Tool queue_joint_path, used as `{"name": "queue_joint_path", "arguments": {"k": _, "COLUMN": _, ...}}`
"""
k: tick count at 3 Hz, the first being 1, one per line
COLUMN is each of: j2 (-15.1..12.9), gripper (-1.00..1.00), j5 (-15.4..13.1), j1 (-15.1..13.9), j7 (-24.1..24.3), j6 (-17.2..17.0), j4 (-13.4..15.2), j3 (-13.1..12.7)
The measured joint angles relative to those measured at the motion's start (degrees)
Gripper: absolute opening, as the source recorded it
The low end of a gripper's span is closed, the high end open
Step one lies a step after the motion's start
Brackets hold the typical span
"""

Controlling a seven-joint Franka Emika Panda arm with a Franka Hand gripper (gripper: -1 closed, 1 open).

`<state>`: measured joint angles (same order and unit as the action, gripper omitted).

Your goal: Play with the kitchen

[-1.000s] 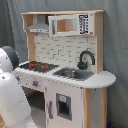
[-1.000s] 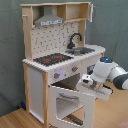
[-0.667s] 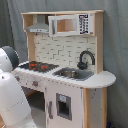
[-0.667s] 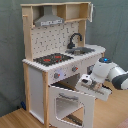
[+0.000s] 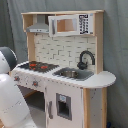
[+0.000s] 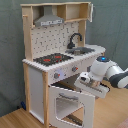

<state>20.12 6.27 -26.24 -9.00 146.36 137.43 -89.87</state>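
Observation:
The kitchen (image 5: 95, 80) is pale wood with white panels and shows in both exterior views. It has a black-red hob (image 5: 37, 65), a grey sink (image 5: 72, 73), a black faucet (image 5: 85, 57) and a grey hood (image 5: 39, 25). In the second exterior view the windowed oven door (image 6: 70, 105) stands open, swung out from the front below the hob (image 6: 52, 59). My gripper (image 6: 86, 80) sits at the door's upper right corner, just under the knob panel. In the first exterior view only my white arm (image 5: 10, 97) shows, at the first exterior view's left.
A white microwave panel (image 5: 70, 24) sits in the top shelf. A closed cabinet door (image 5: 62, 105) is under the sink. Grey curtain hangs behind the kitchen. The floor (image 6: 112, 112) is wooden.

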Motion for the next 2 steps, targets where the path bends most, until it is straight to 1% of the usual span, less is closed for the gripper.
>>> {"name": "queue_joint_path", "arguments": {"k": 1, "j2": 4.14, "gripper": 1.00, "j5": -1.30, "j1": 0.44, "j7": -0.05, "j6": -3.39, "j4": -0.88, "j3": 2.66}}
{"name": "queue_joint_path", "arguments": {"k": 2, "j2": 8.72, "gripper": 1.00, "j5": -1.44, "j1": 1.14, "j7": -0.05, "j6": -7.15, "j4": -2.23, "j3": 3.01}}
